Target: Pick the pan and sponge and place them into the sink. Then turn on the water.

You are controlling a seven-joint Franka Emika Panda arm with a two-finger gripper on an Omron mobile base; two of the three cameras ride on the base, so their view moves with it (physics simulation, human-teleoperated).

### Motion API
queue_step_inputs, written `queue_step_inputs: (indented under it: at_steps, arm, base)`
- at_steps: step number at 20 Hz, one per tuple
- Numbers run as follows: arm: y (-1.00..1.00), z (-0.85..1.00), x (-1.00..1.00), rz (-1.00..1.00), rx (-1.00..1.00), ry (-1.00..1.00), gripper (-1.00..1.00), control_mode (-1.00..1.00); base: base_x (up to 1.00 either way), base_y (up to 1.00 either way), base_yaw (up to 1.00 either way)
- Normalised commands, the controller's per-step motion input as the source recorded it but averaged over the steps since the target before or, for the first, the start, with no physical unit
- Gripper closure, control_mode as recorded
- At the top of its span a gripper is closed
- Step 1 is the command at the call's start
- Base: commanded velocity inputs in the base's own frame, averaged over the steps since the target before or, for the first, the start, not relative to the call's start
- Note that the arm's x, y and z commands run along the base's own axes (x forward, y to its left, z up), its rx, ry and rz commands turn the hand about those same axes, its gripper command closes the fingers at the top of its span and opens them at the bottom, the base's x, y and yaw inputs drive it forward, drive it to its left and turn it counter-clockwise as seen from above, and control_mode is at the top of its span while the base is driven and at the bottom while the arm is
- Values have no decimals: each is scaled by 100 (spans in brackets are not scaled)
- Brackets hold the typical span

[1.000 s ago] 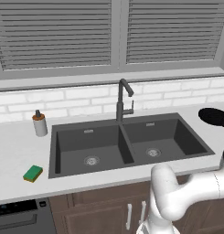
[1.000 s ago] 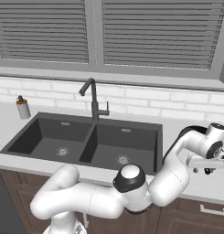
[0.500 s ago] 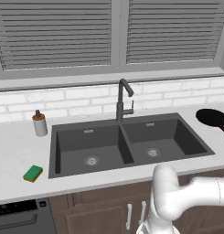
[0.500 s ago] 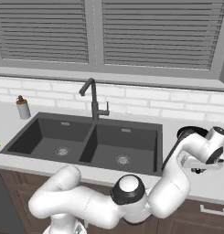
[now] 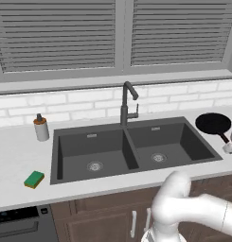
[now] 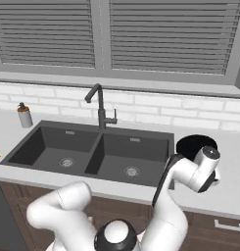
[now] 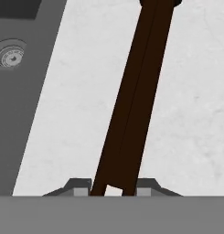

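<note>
So right now my claw [image 7: 113, 188] is clamped on the handle of the pan [image 5: 213, 123], down near the far end of it, with the dark handle running straight up between my two tips in the hand view. The pan itself is held a little above the surface [image 5: 18, 156] just to the right of the sink [image 5: 131, 149], right beside the right basin's edge. It's already lifted a little as far as I can tell.

My take on doing this step well: I'm holding a long thin handle far from the round part, so the heavy end will probably want to droop or twist now that it's off the surface. I'd keep lifting slowly and straight up, enough to clear the sink rim, then swing left over the right basin and lower it in (not drop it, it could bounce off the rim). Worth watching the faucet [image 5: 128, 101] too, since it stands right at the divider and a wide swing could clip it.

The sponge [image 5: 34, 179] is way over on the other side, on the surface left of the sink near the front edge, well apart from the soap bottle [image 5: 40, 127]. That's for later. No water running from the spout.
</note>
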Motion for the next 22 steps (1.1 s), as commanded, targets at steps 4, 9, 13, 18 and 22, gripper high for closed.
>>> queue_step_inputs:
  at_steps: [4, 9, 13, 18, 22]
  arm:
    - [0, 87, -100, 0, 0, -7, 100, -100]
    - [0, 100, -73, 7, 1, 1, 100, -100]
    - [14, 97, -23, 25, 15, 4, 100, -100]
    - [20, 87, -1, 28, 26, 17, 100, -100]
    - [20, 64, 0, 26, 33, 24, 100, -100]
  base:
    - [0, 0, 0]
    - [0, 0, 0]
    - [0, 0, 0]
    - [0, 0, 0]
    - [0, 0, 0]
